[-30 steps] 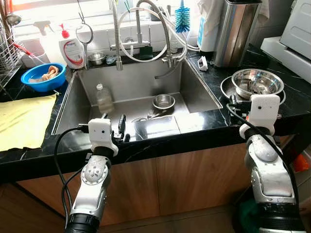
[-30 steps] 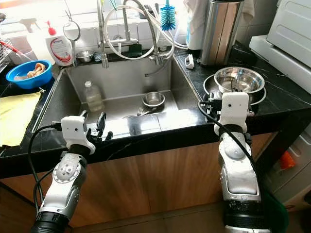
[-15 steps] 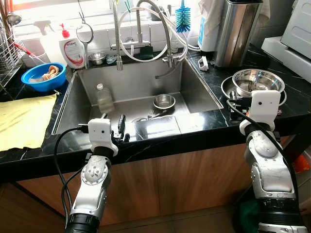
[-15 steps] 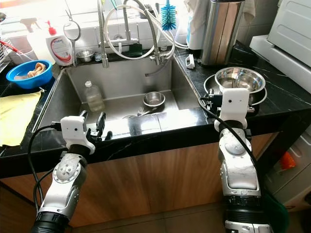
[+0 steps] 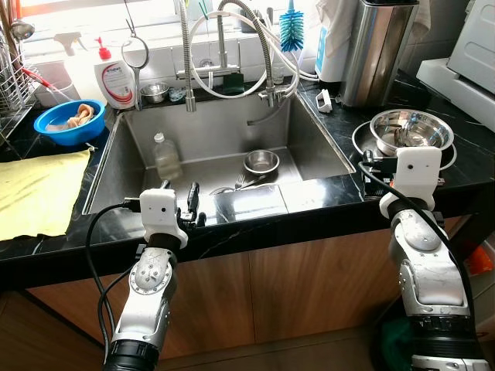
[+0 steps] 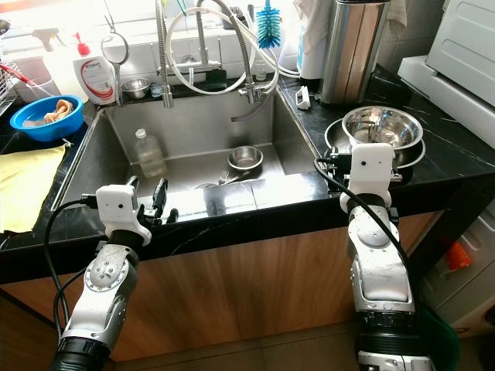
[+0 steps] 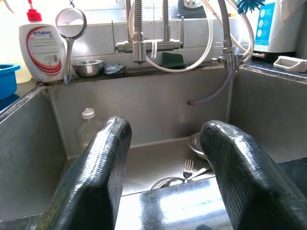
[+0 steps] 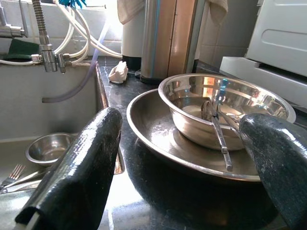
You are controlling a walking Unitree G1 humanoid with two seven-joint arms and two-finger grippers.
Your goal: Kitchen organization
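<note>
On the far left of the black worktop (image 5: 325, 202) a yellow cloth (image 5: 35, 193) lies flat, with a blue bowl (image 5: 68, 121) beyond it and a soap bottle (image 5: 114, 79) by the wall. The left gripper (image 5: 184, 207) is held up at the near edge of the sink (image 5: 309, 147), forearm rising steeply from below, its fingers (image 7: 91, 177) spread apart with nothing between them, pointing out over the basin. Down in the sink stand a plastic bottle (image 5: 165, 157) at the left, a small steel bowl (image 5: 261, 161) nearer the middle, and a fork (image 5: 241, 182) just in front of that bowl. The tap (image 5: 224, 46) arches over the far rim. On the right, the right gripper (image 8: 182, 167) is raised upright at the worktop's near edge, fingers (image 8: 79, 163) wide apart and empty, aimed at a steel mixing bowl (image 5: 410, 130) that sits inside a wider steel pan (image 8: 153, 129); a utensil (image 8: 218, 136) lies in the bowl. A tall steel bin (image 5: 379, 50) stands behind.
</note>
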